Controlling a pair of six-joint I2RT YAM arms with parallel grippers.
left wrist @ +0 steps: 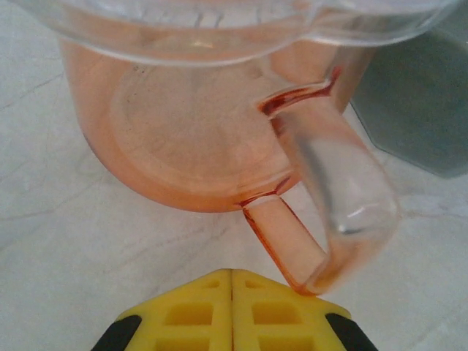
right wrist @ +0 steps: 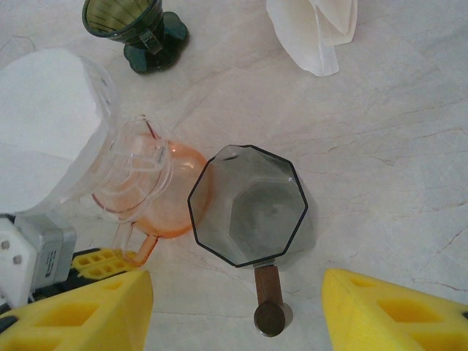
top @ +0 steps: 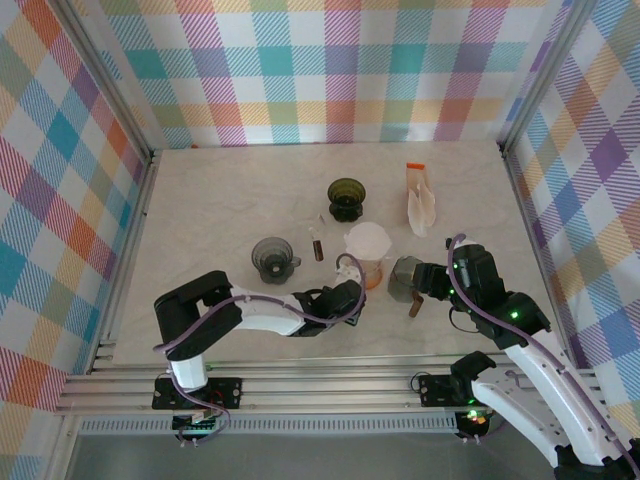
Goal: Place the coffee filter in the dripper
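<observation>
Left claw (left wrist: 232, 292) was shut, empty, just beside orange cup's handle; right claw (right wrist: 234, 292) hung open, empty, over grey cup (right wrist: 248, 205). Filter (top: 367, 240) sat in dripper on desk (top: 220, 200). Advice: seat it flush inside, gently, without tipping dripper.

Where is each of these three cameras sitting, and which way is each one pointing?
Top external: fixed above and behind the arms, looking down on the table; both arms show, with the left end effector and right end effector.
Left wrist: low on the left arm, facing the orange cup side-on; shut yellow fingertips at the bottom.
Right wrist: on the right arm, looking down on the grey cup; open yellow fingers in the bottom corners.
Shared: top and right wrist views both show the green dripper.
</observation>
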